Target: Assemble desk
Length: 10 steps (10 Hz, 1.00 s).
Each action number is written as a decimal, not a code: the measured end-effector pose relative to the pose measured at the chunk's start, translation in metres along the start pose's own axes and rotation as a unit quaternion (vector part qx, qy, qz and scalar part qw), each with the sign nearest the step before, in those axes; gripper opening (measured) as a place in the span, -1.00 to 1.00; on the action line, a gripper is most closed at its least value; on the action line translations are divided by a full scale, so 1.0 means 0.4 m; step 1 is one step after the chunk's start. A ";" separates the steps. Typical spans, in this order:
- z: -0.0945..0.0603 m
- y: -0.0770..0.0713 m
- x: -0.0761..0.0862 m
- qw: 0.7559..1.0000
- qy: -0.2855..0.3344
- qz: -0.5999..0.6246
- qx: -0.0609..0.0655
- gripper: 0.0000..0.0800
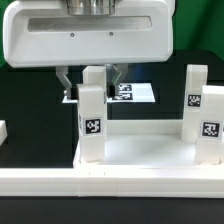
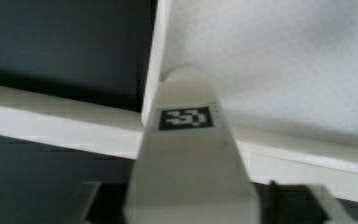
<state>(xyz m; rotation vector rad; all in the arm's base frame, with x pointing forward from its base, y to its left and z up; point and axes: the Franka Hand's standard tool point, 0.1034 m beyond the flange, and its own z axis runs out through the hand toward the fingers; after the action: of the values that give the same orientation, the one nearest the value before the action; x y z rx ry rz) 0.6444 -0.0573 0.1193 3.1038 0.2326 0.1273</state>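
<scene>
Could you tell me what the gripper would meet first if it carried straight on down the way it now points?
Most likely the white tagged leg standing between the jaws of the gripper. Further down lies the tabletop. Depth is hard to judge, so contact may already exist.

Setting: a robotics lab bench, staged for recording. What you can go by:
- a black, matte table [image 1: 30, 110], bare of any household clutter;
- the marker board [image 1: 135, 93], flat on that table behind the arm, printed with black-and-white tags;
- white plastic furniture parts, each leg [image 1: 91, 125] carrying its own printed tag;
- a white robot arm housing [image 1: 85, 35] filling the upper part of your exterior view.
</scene>
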 end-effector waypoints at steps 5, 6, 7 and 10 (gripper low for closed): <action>0.001 0.001 -0.001 0.997 0.000 0.077 0.000 -0.28; 0.002 0.003 -0.001 0.989 0.000 0.148 0.002 -0.28; 0.002 0.004 -0.001 0.981 0.000 0.196 0.002 -0.28; 0.004 0.005 -0.001 0.930 -0.001 0.367 0.001 -0.27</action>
<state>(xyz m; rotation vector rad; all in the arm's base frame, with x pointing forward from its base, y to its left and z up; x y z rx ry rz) 0.6445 -0.0593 0.1177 3.0043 -0.9339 0.1330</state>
